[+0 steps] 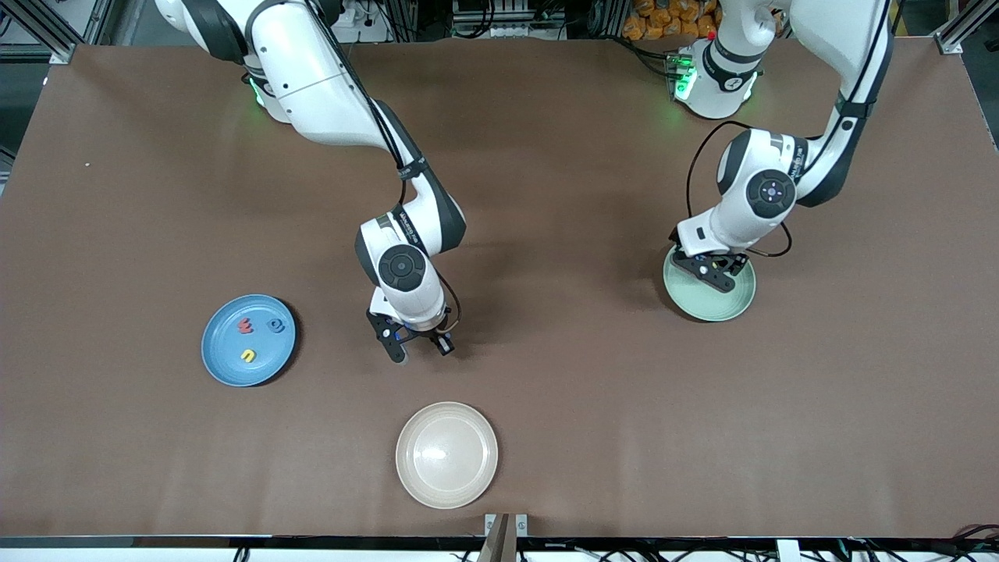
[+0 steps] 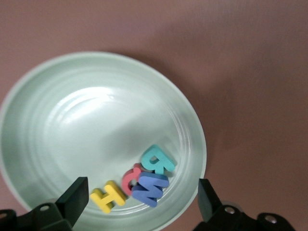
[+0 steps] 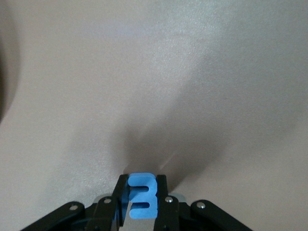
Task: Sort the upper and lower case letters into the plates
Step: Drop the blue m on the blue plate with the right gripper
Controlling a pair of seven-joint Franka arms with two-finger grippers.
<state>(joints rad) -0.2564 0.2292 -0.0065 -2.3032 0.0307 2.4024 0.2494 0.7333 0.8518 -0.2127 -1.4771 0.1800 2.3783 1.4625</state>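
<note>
Blue letter [image 3: 142, 195] in right pincer [image 3: 143, 198]

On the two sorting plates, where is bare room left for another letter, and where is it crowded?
The mint green plate is mostly bare; its four letters, yellow, red, blue and teal, crowd together against one rim, below the open left gripper. The blue plate has three letters about its middle and right side; its edge nearer the front camera is free.

- Tabletop [image 1: 546, 156]: brown matte covering, spread edge to edge, evenly lit from above.
- Aluminium frame struts [image 1: 956, 35]: at the tabletop's corners along the robots' side.
- Orange objects [image 1: 663, 19]: heaped off the tabletop between the bases.
- Cream-beige plate [image 1: 446, 454]: near the front camera's edge.
</note>
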